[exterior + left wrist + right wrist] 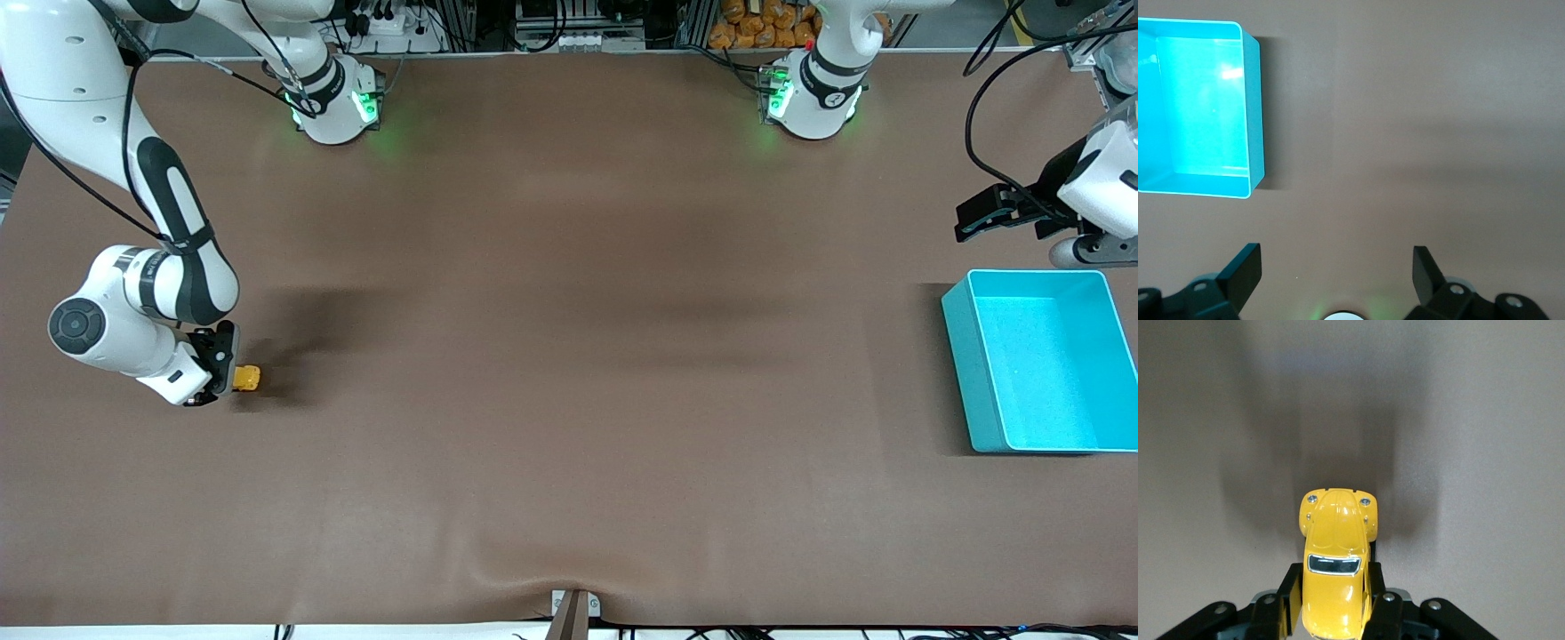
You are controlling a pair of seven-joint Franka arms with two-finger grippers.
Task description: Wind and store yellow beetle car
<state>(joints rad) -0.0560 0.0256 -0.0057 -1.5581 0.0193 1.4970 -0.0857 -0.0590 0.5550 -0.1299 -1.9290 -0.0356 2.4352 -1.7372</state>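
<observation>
Right gripper [233, 373]: my fingers clamp the yellow beetle car [248, 379] by its sides, low at the right arm's end of the table.
Left gripper [978, 218]: waits, fingers spread, by the teal bin [969, 373].

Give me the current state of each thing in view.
Car: upright, gripped by the right tool, toward the right arm's end of the table.
Bin: empty, upright, at the left arm's end.
Left tool: open, holding nothing, waiting beside the bin.
</observation>
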